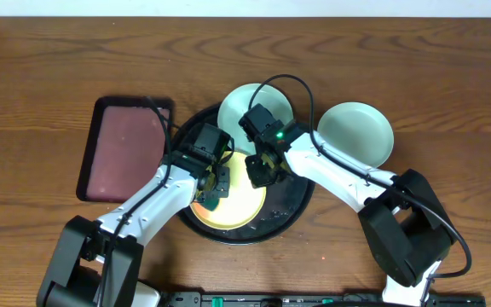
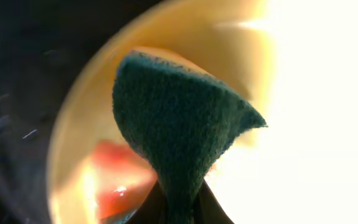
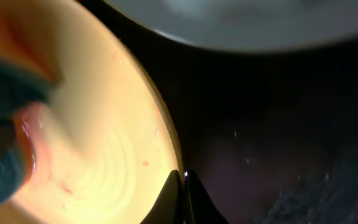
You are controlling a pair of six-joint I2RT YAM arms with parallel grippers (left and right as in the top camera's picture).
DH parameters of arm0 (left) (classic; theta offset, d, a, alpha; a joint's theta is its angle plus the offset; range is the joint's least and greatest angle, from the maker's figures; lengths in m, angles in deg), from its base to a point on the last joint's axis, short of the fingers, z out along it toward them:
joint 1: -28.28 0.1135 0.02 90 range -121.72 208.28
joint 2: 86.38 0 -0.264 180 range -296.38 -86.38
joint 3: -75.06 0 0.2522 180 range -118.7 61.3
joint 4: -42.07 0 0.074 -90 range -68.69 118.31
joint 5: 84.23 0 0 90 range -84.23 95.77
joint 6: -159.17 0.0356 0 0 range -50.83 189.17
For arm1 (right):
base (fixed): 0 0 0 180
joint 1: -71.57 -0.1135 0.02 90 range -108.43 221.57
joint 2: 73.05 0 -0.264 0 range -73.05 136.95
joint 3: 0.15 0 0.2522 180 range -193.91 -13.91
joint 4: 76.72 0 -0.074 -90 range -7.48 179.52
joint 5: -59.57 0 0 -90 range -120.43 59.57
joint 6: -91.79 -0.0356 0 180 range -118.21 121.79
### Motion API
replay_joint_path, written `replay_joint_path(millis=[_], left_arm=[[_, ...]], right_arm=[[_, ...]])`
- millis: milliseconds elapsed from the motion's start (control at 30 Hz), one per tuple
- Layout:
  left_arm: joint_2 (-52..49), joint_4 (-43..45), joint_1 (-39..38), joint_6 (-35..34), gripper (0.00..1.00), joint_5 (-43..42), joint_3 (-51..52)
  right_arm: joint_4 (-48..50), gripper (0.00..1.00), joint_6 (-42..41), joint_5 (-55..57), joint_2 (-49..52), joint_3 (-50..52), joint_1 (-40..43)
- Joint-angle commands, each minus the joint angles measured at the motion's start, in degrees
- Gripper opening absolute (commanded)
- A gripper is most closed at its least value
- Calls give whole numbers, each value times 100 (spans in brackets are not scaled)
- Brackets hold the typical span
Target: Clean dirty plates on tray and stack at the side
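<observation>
Overhead, the yellow plate (image 1: 237, 205) lies inside the tray (image 1: 292, 205), toward its near side. The left wrist view shows a red smear (image 2: 120, 183) on it. The left fingers (image 2: 146, 210) pinch a green sponge (image 2: 179, 137), held down on the plate's left part. The right fingers (image 3: 196, 202) are closed on the plate's rim, near the tray's middle. One mint plate (image 1: 239, 107) sits at the tray's far edge. The other mint plate (image 1: 361, 132) rests on the table (image 1: 58, 60) just right of the tray. A rectangular maroon tray (image 1: 126, 149) lies to the left.
</observation>
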Motion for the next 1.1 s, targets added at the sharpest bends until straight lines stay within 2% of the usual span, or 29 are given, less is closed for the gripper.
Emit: replay_joint_path(millis=[0, 200, 300, 400, 500, 700, 767, 867, 967, 1067], left_arm=[[-33, 149, -59, 881, 7, -1622, 55], [-33, 885, -57, 809, 8, -1244, 55], [-33, 1137, -59, 149, 7, -105, 55], [-33, 988, -59, -682, 7, 1268, 57], [-33, 603, -59, -1099, 7, 1818, 57], [-33, -315, -63, -1088, 7, 1768, 57], [-33, -439, -63, -833, 7, 1517, 57], [-33, -400, -63, 44, 8, 540, 55], [-33, -284, -63, 1102, 7, -802, 55], [-33, -90, -63, 1530, 8, -1572, 55]], right_arm=[[59, 1, 98, -48, 70, -111, -17], [74, 1, 96, -52, 70, -111, -17], [68, 1, 96, -76, 70, -111, -17], [68, 1, 96, -94, 70, -111, -17], [50, 1, 98, -94, 70, -111, -15], [55, 1, 118, -92, 70, -111, -15], [79, 1, 118, -92, 70, -111, -13], [94, 1, 118, -90, 70, -111, -11], [87, 1, 120, -90, 70, -111, -7], [87, 1, 118, -92, 70, -111, -7]])
